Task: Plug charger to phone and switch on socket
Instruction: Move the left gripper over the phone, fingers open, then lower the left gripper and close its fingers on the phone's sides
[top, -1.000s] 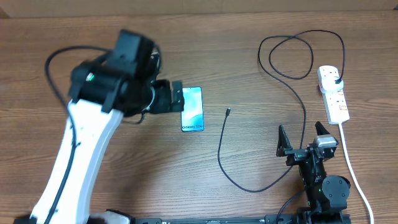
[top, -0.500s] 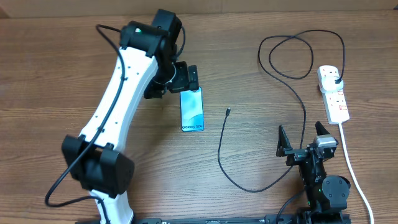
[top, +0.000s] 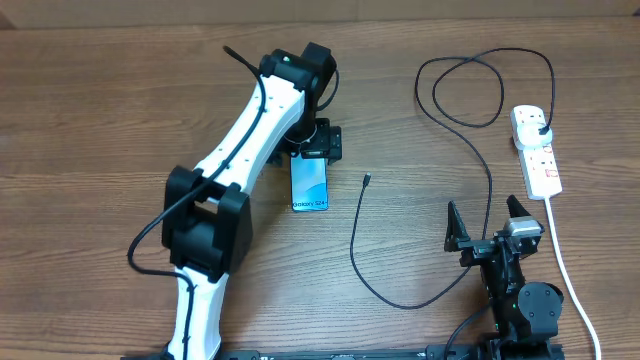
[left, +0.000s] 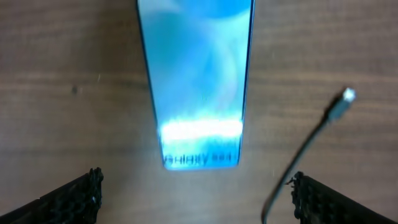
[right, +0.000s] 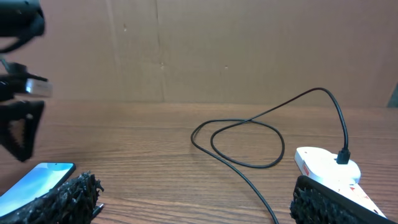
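Note:
The phone (top: 310, 183) lies flat on the table, screen lit blue, its text end toward the front; it also shows in the left wrist view (left: 196, 81) and the right wrist view (right: 34, 182). My left gripper (top: 322, 142) hovers open over the phone's far end, its fingertips (left: 196, 196) wide apart and empty. The charger cable (top: 490, 185) runs from its connector tip (top: 367, 180), right of the phone, in a loop to a black plug (top: 541, 127) seated in the socket strip (top: 535, 150). My right gripper (top: 490, 225) is open and empty near the front edge.
The socket's thick white cord (top: 567, 275) runs toward the front right. The cable (top: 400, 300) bows forward near the right gripper. A cardboard wall (right: 199, 50) stands behind the table.
My left arm has swung right and stretched out, bringing its open gripper from the phone's left side to above its far end. The right arm, phone and cable have not moved.

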